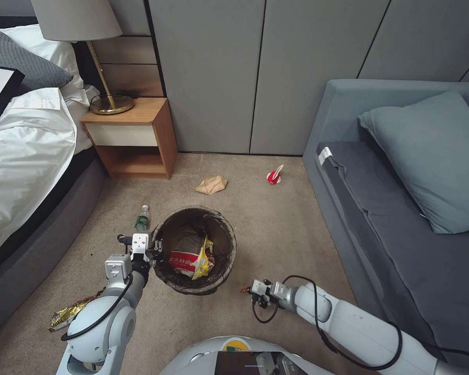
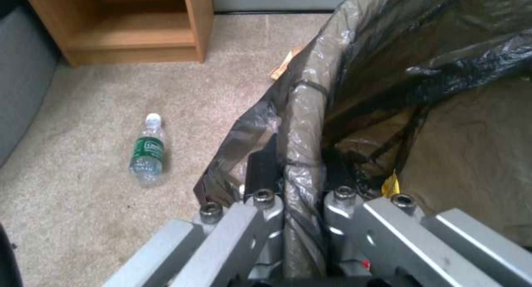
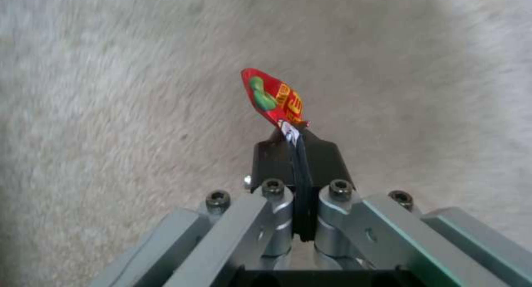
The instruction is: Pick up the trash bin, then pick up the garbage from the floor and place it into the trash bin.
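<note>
The trash bin (image 1: 195,250), round with a dark liner over its rim, stands mid-floor and holds a red-and-white package and a yellow wrapper. My left gripper (image 1: 153,253) is shut on the bin's near-left rim; in the left wrist view my left gripper (image 2: 302,166) pinches the lined rim of the trash bin (image 2: 332,71). My right gripper (image 1: 247,290), low over the carpet right of the bin, is shut on a small red wrapper (image 3: 274,98), which sticks out past the right gripper (image 3: 296,143). Loose garbage: a bottle (image 1: 142,219), a tan paper bag (image 1: 211,184), a red-and-white cup (image 1: 274,176), a gold wrapper (image 1: 70,312).
A bed (image 1: 31,156) fills the left side, with a wooden nightstand (image 1: 133,135) and lamp beside it. A grey sofa (image 1: 401,219) runs along the right. Grey wall panels close the back. Open carpet lies between bin and sofa. The bottle (image 2: 148,152) lies close to the bin's left.
</note>
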